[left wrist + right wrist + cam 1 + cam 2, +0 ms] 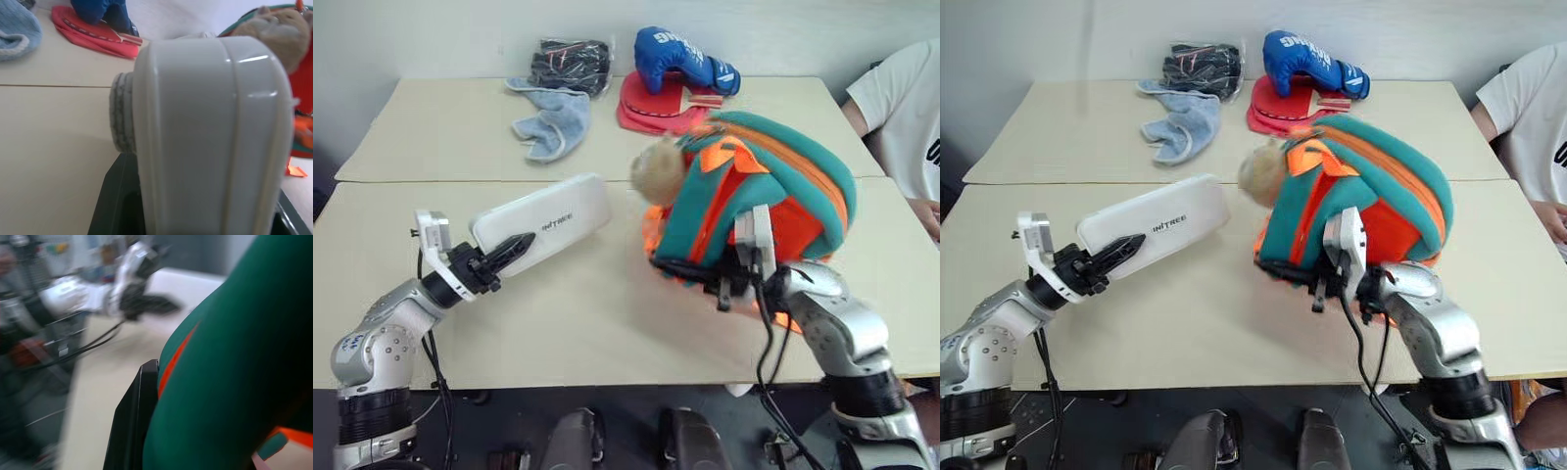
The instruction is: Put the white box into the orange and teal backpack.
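Clamping the left claw (514, 249) on the near short end of the flat white rigid box with rounded corners (546, 225), holding it lifted and tilted over the pale beige tabletop (440, 127); judging it light, stiff and smooth, likely slippery, so gripping well in from the end seems wise. Pinching the right claw (1324, 282) shut on the soft rounded orange and teal fabric backpack (1371, 191) at its lower edge, floppy and likely sagging, just right of the box, beside a seated person in a white shirt (906, 103).

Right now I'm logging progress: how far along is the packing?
Done: the left gripper holds the white box lifted. In hand: the right gripper is clamped on the orange and teal backpack. Left: the box sits beside the backpack, not inside.
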Robot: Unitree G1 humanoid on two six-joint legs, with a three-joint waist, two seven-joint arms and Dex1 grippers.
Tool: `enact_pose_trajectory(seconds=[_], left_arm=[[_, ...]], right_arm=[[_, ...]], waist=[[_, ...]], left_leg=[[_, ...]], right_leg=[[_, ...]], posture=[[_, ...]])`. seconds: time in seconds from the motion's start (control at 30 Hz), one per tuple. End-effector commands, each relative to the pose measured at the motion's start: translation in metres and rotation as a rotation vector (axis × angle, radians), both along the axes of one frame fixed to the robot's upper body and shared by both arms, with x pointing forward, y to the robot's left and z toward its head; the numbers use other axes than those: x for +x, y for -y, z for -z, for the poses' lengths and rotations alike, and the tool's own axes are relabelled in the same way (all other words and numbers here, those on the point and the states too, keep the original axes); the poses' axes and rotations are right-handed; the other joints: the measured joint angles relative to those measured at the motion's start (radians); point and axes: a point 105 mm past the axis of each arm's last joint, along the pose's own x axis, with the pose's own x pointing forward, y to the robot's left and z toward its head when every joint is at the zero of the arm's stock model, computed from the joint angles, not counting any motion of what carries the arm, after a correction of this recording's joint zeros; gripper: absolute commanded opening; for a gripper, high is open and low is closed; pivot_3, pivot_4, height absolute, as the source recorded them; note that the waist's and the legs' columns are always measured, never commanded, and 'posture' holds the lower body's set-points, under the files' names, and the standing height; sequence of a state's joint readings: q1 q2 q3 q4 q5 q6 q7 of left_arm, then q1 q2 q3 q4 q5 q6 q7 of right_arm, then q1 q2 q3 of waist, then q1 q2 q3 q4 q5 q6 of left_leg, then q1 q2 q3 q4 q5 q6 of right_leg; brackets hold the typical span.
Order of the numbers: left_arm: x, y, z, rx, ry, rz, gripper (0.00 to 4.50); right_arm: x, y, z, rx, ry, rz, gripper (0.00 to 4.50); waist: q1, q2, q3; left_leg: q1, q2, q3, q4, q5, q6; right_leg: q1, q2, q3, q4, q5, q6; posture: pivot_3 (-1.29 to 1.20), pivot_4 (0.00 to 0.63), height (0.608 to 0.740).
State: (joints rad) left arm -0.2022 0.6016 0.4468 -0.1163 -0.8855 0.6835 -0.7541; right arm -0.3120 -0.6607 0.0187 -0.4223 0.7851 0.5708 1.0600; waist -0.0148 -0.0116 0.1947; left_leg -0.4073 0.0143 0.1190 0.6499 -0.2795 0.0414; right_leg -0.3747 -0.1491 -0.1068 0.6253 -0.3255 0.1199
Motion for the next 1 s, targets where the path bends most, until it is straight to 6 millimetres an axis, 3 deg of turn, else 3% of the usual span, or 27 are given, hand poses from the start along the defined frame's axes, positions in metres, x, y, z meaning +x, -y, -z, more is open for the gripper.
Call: enact_pose_trajectory(seconds=[0.03, 0.2, 0.33, 0.47, 0.7, 1.0], left_arm=[[-0.023, -0.008, -0.029, -0.014, 0.073, 0.004, 1.45], [-0.047, -0.008, -0.050, -0.007, 0.110, 0.025, 1.45], [-0.064, 0.019, -0.079, 0.037, 0.182, 0.147, 1.45], [-0.064, 0.037, -0.095, 0.083, 0.236, 0.217, 1.45], [-0.023, 0.067, -0.083, 0.225, 0.329, 0.283, 1.45], [-0.026, 0.094, -0.066, 0.457, 0.349, 0.576, 1.45]], right_arm=[[-0.023, 0.018, -0.007, -0.047, -0.063, -0.071, 0.04], [-0.003, 0.044, -0.006, -0.126, -0.056, 0.047, 0.04], [0.017, 0.055, -0.008, -0.164, -0.018, 0.113, 0.04], [0.018, 0.055, -0.004, -0.181, -0.033, 0.075, 0.04], [0.015, 0.051, 0.002, -0.200, -0.054, 0.035, 0.04], [0.015, 0.058, 0.005, -0.203, -0.058, 0.069, 0.04]], waist=[[0.002, -0.001, 0.000], [-0.004, -0.001, 0.000], [0.001, -0.002, 0.001], [0.016, -0.002, 0.001], [0.020, -0.002, 0.001], [0.021, -0.002, 0.001]], left_leg=[[0.000, 0.000, 0.000, 0.000, -0.001, 0.000], [0.001, 0.000, 0.000, 0.000, -0.002, -0.001], [0.001, 0.001, 0.000, 0.000, -0.001, -0.003], [0.001, 0.000, 0.000, 0.000, -0.001, -0.002], [0.001, -0.002, 0.004, 0.001, 0.000, -0.001], [0.001, -0.001, 0.004, 0.001, 0.001, 0.000]], right_leg=[[0.001, 0.000, 0.000, -0.002, 0.000, 0.000], [0.001, 0.000, 0.000, -0.004, 0.000, 0.000], [0.000, 0.000, 0.001, -0.003, 0.000, 0.000], [0.000, 0.000, 0.001, -0.003, 0.000, 0.000], [0.000, 0.006, -0.003, -0.002, 0.000, 0.000], [0.000, 0.007, -0.005, -0.001, 0.000, 0.000]], posture=[[0.00, 0.150, 0.740], [0.00, 0.150, 0.740], [0.00, 0.150, 0.740], [0.00, 0.150, 0.740], [0.00, 0.150, 0.740], [0.00, 0.150, 0.740]])
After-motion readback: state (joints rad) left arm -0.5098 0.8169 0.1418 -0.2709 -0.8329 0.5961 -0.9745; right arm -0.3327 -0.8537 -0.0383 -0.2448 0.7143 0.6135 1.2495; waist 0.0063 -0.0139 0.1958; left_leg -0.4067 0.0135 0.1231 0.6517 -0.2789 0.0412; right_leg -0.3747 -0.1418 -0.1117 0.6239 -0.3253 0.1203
